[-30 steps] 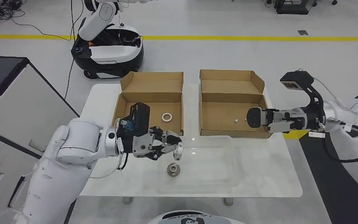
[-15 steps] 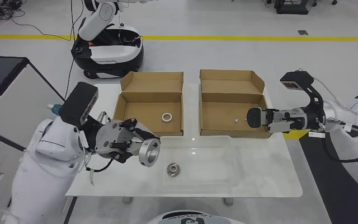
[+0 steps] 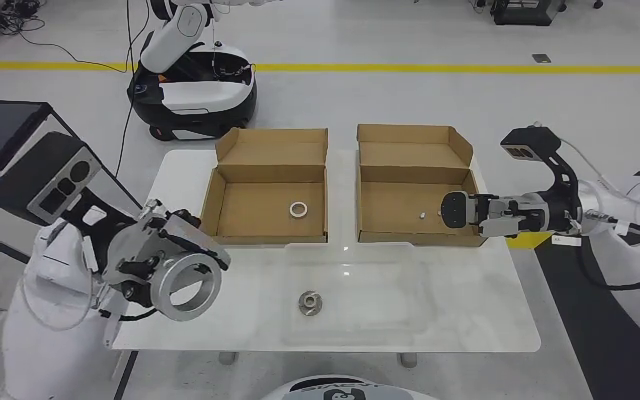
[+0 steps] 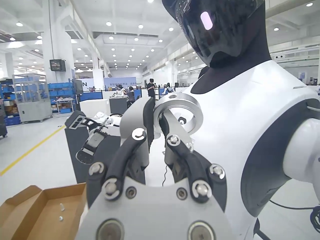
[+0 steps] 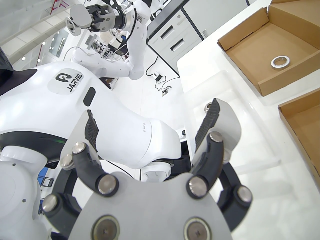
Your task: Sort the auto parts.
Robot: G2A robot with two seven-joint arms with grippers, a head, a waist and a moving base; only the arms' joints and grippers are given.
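Top view, left gripper (image 3: 158, 275): hangs high over the table's (image 3: 430, 320) 8 o'clock corner, clenched on a large metal ring (image 3: 213, 285), probably for carrying to a box.
Top view, containers: the left cardboard box (image 3: 225, 215) at 11 o'clock holds one small ring (image 3: 297, 209). The right cardboard box (image 3: 385, 215) at 1 o'clock holds two small parts (image 3: 423, 213). A flanged part (image 3: 310, 302) lies unsorted at 6 o'clock.
Left wrist view: one finger (image 4: 175, 123) passes through the ring's bore and the other presses outside, pinching its wall.
Right wrist view: the right gripper (image 5: 152, 121) is spread wide and empty.
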